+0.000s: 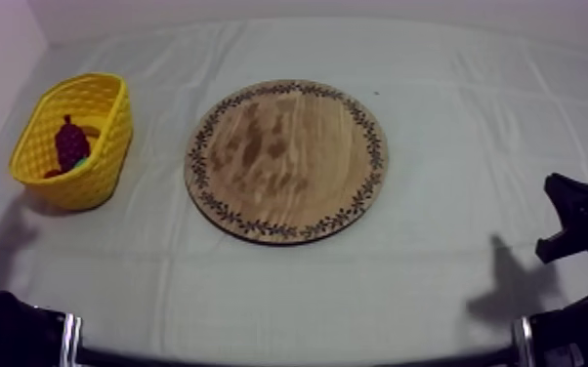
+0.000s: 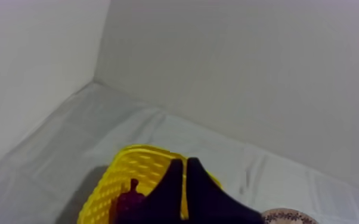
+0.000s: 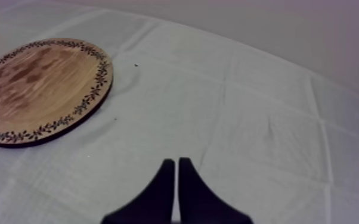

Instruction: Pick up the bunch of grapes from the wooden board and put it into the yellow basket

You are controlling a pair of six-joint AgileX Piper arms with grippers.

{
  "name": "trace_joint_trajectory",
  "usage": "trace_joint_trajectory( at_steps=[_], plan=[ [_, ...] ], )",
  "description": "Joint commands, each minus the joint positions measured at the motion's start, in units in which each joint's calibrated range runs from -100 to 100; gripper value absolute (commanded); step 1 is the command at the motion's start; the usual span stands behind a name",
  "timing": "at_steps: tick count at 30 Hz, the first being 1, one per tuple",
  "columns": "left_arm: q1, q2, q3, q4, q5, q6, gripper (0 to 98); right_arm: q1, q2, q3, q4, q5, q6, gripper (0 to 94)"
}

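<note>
the bunch of grapes [image 1: 71,144] lies in the yellow basket [image 1: 103,171], apart from the bare wooden board [image 1: 288,161], so the job looks done. left pincer [image 2: 185,162], pressed together, hangs over the basket. right pincer [image 3: 176,161], pressed together and idle, sits beside the board above the worktop [image 3: 265,119].

The dark purple bunch of toy grapes [image 1: 70,144] lies inside the upright yellow lattice basket [image 1: 105,146] at my left on the counter [image 1: 454,117]; the round wooden board [image 1: 286,161] with patterned rim lies flat beside it.

One wooden board [image 1: 286,161], one yellow basket [image 1: 104,162], one bunch of grapes [image 1: 70,143].
</note>
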Motion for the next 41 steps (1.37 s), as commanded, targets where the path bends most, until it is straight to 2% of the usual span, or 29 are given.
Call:
trace_joint_trajectory(
  at_steps=[1, 3, 5, 6, 8, 10, 16, 21, 27, 35, 41],
  plan=[
    [0.0, -11.5, 9.9, -1.09, -1.6, 0.7, 0.0, 0.0, 0.0, 0.0, 0.0, 0.0, -0.1, 0.4],
    [0.0, -15.0, 13.3, -1.53, -1.8, 0.7, 0.0, 0.0, 0.0, 0.0, 0.0, 0.0, 0.0, 0.4],
    [0.0, -18.1, 15.2, -0.31, -0.7, -0.7, 0.0, 0.0, 0.0, 0.0, 0.0, 0.0, -0.1, 0.4],
    [0.0, -19.7, 16.0, 1.15, -0.2, -2.3, 0.0, 0.0, 0.0, 0.0, 0.0, 0.0, 0.0, 0.4],
    [0.1, -22.6, 17.7, 5.64, 0.8, -7.0, 0.0, 0.0, 0.0, 0.0, 0.0, 0.0, 0.0, 0.4],
    [0.0, -24.3, 18.8, 8.74, 2.0, -10.4, 0.0, 0.0, 0.0, 0.0, 0.0, 0.0, -0.1, 0.4],
    [-0.5, -25.7, 19.8, 13.61, 5.8, -16.5, 0.0, 0.0, 0.0, 0.0, 0.0, 0.0, 0.0, 0.4],
    [-0.6, -25.9, 19.9, 18.47, 13.7, -23.6, 0.0, 0.0, 0.0, 0.0, 0.0, 0.0, -0.1, 0.4],
    [-0.6, -25.9, 19.9, 20.08, 16.8, -25.5, 0.0, 0.0, 0.0, 0.0, 0.0, 0.0, 0.0, 0.4],
    [-0.8, -25.9, 19.9, 20.12, 17.2, -23.9, 0.0, 0.0, 0.0, 0.0, 0.0, 0.0, 0.0, 0.4],
    [-0.8, -25.9, 19.9, 20.09, 17.3, -24.8, 0.0, 0.0, 0.0, 0.0, 0.0, 0.0, -0.1, 0.4]
  ],
)
